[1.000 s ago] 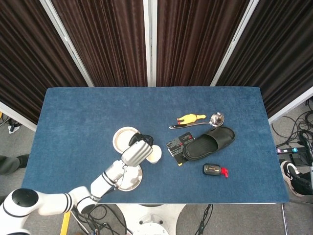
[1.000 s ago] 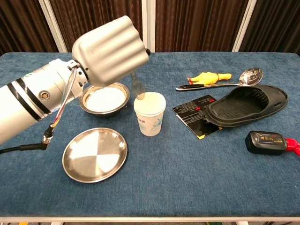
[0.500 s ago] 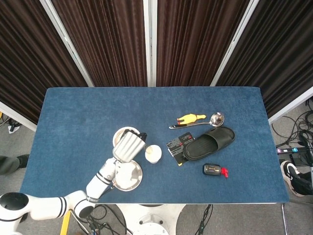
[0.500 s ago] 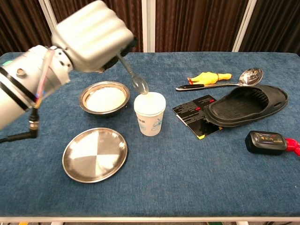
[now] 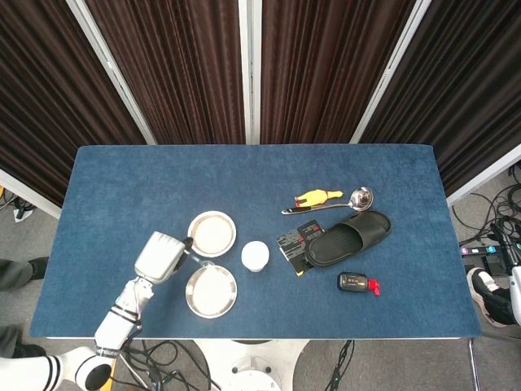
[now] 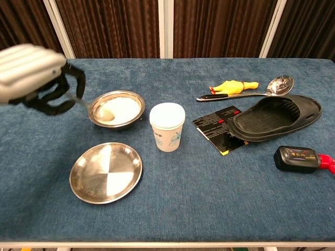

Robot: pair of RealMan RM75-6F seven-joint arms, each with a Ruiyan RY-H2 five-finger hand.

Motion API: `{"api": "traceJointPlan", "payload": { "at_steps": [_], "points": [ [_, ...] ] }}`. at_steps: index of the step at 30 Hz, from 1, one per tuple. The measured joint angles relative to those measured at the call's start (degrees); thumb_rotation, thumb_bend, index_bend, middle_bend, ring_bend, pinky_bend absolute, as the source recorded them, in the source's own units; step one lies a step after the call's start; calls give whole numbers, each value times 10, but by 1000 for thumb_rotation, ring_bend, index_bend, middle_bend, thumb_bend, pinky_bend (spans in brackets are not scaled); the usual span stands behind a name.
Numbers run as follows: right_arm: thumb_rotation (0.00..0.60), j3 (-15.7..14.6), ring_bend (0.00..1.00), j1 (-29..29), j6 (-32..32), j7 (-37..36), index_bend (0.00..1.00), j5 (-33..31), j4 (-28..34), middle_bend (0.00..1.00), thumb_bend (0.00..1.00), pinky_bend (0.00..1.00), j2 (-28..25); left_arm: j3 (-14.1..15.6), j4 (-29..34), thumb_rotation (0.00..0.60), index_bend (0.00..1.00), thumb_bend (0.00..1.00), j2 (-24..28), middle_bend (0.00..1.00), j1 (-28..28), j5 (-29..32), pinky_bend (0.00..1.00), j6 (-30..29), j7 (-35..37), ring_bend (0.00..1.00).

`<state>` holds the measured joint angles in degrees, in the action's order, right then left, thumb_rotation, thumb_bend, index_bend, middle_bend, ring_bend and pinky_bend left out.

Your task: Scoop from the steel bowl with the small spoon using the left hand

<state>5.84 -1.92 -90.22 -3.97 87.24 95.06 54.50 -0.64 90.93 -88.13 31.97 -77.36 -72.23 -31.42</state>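
Now the spoon looks to be on its way to the steel plate to be put down. Furthest left of the steel bowl [image 6: 116, 108], the left hand [image 6: 36, 78] hangs over the bench [image 6: 220, 204], its fingers [image 6: 57, 102] curled tight on the handle of the small spoon [image 6: 99, 111]. The spoon slants down to the right, and its tip is in the air, near the far rim of the steel plate. The head view shows the same: the hand sits left of the bowl and a little toward the near edge, with the spoon reaching to the plate's far rim, outside the bowl. By my judgement, the next move calls for laying the spoon on the steel plate and letting go.

The bowl is round, shiny steel, upright, with a pale, powdery-looking filling well up its sides. Just in front of the bowl lies a flat steel plate [image 6: 106, 172]. Right of the bowl stands a paper cup [image 6: 167, 127], near but not touching it. Well to the right of the bowl lie a black slipper [image 6: 276, 117] and a ladle [image 6: 246, 92]. The right hand shows in neither view.
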Motion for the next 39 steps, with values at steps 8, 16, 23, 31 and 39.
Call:
{"api": "traceJointPlan", "payload": {
  "at_steps": [8, 16, 23, 31, 39],
  "points": [
    [600, 0, 0, -3, 6, 10, 46, -3, 9, 237, 169, 87, 0, 34, -48, 600, 599, 486, -47, 960, -8, -16, 1000, 48, 4, 909],
    [600, 0, 0, -1, 7, 11, 46, -9, 10, 237, 168, 87, 0, 39, -47, 600, 555, 475, -74, 953, -7, -11, 1000, 77, -32, 906],
    [600, -1, 0, 1, 4, 7, 46, -8, 6, 238, 169, 87, 2, 32, -39, 600, 484, 446, -80, 945, -7, 12, 1000, 92, -69, 905],
    [600, -1, 0, 3, 2, 2, 46, -8, 3, 238, 169, 87, 0, 10, 8, 600, 291, 442, -48, 864, -16, 34, 1000, 78, -56, 822],
    [600, -10, 0, -2, 24, -9, 45, -4, 1, 225, 198, 89, -5, -51, 6, 600, 286, 372, 30, 501, -74, 46, 538, -45, 74, 402]
  ]
}}
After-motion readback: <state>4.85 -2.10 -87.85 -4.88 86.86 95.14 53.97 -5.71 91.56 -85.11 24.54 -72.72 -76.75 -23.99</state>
